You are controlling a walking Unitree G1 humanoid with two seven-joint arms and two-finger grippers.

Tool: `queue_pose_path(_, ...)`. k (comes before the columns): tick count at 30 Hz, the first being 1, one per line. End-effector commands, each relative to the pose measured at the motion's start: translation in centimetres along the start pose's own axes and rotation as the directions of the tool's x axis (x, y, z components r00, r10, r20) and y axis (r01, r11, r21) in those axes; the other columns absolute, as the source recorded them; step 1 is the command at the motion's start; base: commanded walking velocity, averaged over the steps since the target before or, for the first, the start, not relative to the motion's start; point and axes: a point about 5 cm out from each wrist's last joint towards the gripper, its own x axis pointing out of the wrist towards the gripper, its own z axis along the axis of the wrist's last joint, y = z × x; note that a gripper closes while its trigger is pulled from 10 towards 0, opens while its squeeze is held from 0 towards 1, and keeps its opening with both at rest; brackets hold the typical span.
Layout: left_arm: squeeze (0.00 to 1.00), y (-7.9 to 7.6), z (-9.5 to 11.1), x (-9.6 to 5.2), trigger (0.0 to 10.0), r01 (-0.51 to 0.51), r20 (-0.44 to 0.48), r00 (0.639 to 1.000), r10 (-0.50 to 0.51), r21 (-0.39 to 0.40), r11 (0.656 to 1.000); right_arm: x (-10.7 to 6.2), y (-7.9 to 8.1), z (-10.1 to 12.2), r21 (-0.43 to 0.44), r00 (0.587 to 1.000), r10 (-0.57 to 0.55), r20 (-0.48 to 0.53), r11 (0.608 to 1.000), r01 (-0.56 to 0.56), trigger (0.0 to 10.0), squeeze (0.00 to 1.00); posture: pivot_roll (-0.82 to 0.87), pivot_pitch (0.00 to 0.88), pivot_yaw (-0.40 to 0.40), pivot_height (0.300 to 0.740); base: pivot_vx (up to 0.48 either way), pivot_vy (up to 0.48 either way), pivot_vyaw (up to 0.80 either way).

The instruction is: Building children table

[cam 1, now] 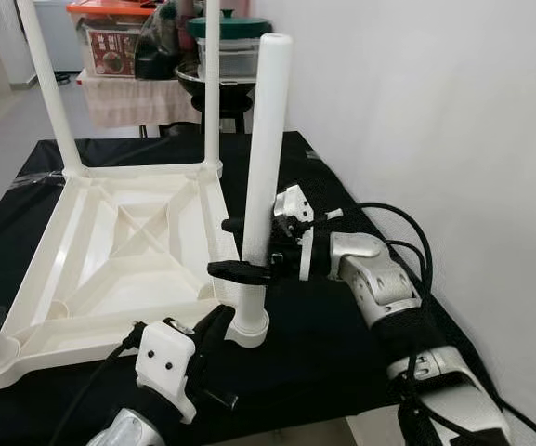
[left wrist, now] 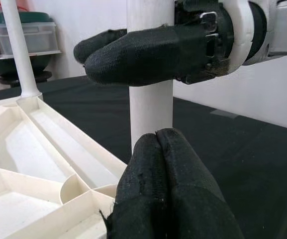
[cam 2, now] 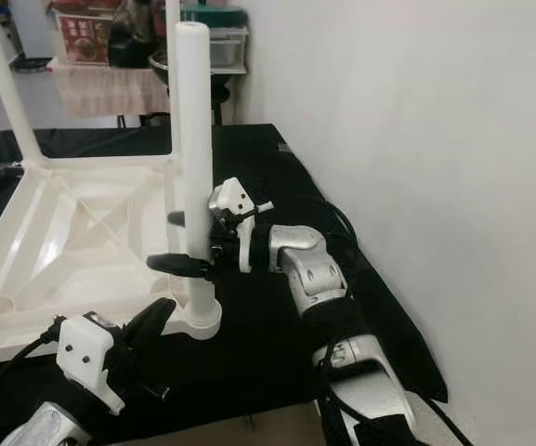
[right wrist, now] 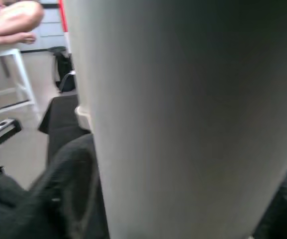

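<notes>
Tabletop (cam 1: 128, 251) lies upside down on black cloth (cam 1: 342, 353) | near-right leg (cam 1: 263, 167) stands upright in its corner socket, pinched by right gripper (cam 1: 240, 249) | left gripper (left wrist: 165, 179), fingers pressed together, beside socket | four legs up; seating likely unfinished, flipping left.

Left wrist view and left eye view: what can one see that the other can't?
The left wrist view alone shows the left gripper's fingers pressed shut, tips by the white leg. The left eye view alone shows the whole upside-down table top and all its other legs. Both show the right gripper clamped around that leg near its socket.
</notes>
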Motion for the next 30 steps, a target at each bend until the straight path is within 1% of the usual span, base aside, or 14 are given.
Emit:
queue_pose_path(1,0.0,-0.2,-0.4,-0.1,10.0,-0.003,-0.012,1.0,0.003,-0.004,1.0,0.1,-0.1,0.3,0.006,0.998,0.057,0.011,0.998,-0.057,0.0,0.0,0.07,0.0,-0.095,0.74,0.0,0.0,0.0)
queue_pose_path(7,0.0,-0.2,-0.4,-0.2,10.0,-0.002,-0.013,1.0,0.002,-0.006,1.0,-0.6,-0.3,0.2,-0.002,0.998,0.059,0.022,0.998,-0.059,0.0,0.0,0.07,0.0,-0.091,0.74,0.0,0.0,0.0)
queue_pose_path(12,0.0,-0.3,-0.3,-0.2,10.0,-0.001,-0.011,1.0,0.001,-0.007,1.0,-1.1,-0.6,-0.1,-0.039,1.0,-0.024,0.012,0.999,0.024,0.0,0.0,0.06,0.0,-0.088,0.74,0.0,0.0,0.0)
queue_pose_path(14,0.0,-0.3,-0.2,-0.2,10.0,-0.001,-0.01,1.0,0.001,-0.006,1.0,-1.4,-0.6,-0.4,-0.039,0.995,-0.103,0.013,0.994,0.103,0.0,0.0,0.06,0.0,-0.089,0.74,0.0,0.0,0.0)
queue_pose_path(15,0.0,-0.3,-0.2,-0.3,10.0,-0.002,-0.01,1.0,0.002,-0.006,1.0,-1.2,-0.6,-1.1,-0.002,0.964,-0.267,0.012,0.964,0.267,0.0,0.0,0.05,0.005,-0.097,0.74,0.0,0.0,0.0)
queue_pose_path(17,0.0,-0.3,-0.2,-0.3,10.0,-0.002,-0.01,1.0,0.002,-0.006,1.0,-1.2,-0.6,-1.1,-0.002,0.964,-0.267,0.012,0.964,0.267,0.0,0.0,0.05,0.005,-0.097,0.74,0.0,0.0,0.0)
queue_pose_path(18,0.0,-0.2,-0.1,-0.4,10.0,-0.002,-0.009,1.0,0.002,-0.005,1.0,-1.2,-0.6,-2.6,0.07,0.798,-0.602,-0.016,0.796,0.602,0.0,0.0,0.05,0.015,-0.093,0.74,0.0,0.0,0.0)
queue_pose_path(19,0.0,-0.1,0.0,-0.4,10.0,-0.002,-0.009,1.0,0.002,-0.003,1.0,-0.5,1.6,-4.2,0.111,0.69,-0.72,-0.069,0.682,0.723,0.0,0.0,0.05,0.019,-0.079,0.74,0.0,0.0,0.0)
queue_pose_path(21,0.0,-0.1,0.0,-0.4,10.0,-0.002,-0.009,1.0,0.002,-0.003,1.0,-0.5,1.6,-4.2,0.111,0.69,-0.72,-0.069,0.682,0.723,0.0,0.0,0.05,0.019,-0.079,0.74,0.0,0.0,0.0)
queue_pose_path(22,0.0,0.0,-0.1,-0.4,10.0,-0.002,-0.01,1.0,0.002,-0.002,1.0,0.3,3.3,-5.0,0.136,0.647,-0.757,-0.097,0.633,0.762,0.0,0.0,0.04,0.013,-0.073,0.74,0.0,0.0,0.0)
queue_pose_path(23,0.0,0.1,-0.1,-0.3,10.0,0.001,-0.011,1.0,-0.001,-0.004,1.0,0.6,3.9,-5.1,0.139,0.638,-0.763,-0.1,0.625,0.768,0.0,0.0,0.04,0.007,-0.072,0.74,0.0,0.0,0.0)
queue_pose_path(28,0.0,0.1,-0.2,-0.2,10.0,0.005,-0.012,1.0,-0.005,-0.007,1.0,1.0,3.4,-4.8,0.127,0.671,-0.736,-0.086,0.66,0.741,0.0,0.0,0.05,0.001,-0.078,0.74,0.0,0.0,0.0)
queue_pose_path(29,0.0,0.1,-0.2,-0.2,10.0,0.005,-0.012,1.0,-0.005,-0.007,1.0,1.0,3.0,-4.7,0.123,0.672,-0.736,-0.083,0.661,0.74,6.9,0.0,0.05,0.001,-0.078,0.74,0.0,0.0,0.0)
queue_pose_path(30,0.0,0.1,-0.2,-0.2,10.0,0.005,-0.012,1.0,-0.005,-0.007,1.0,1.0,3.0,-4.7,0.123,0.672,-0.736,-0.083,0.661,0.74,6.9,0.0,0.05,0.001,-0.078,0.74,0.0,0.0,0.0)
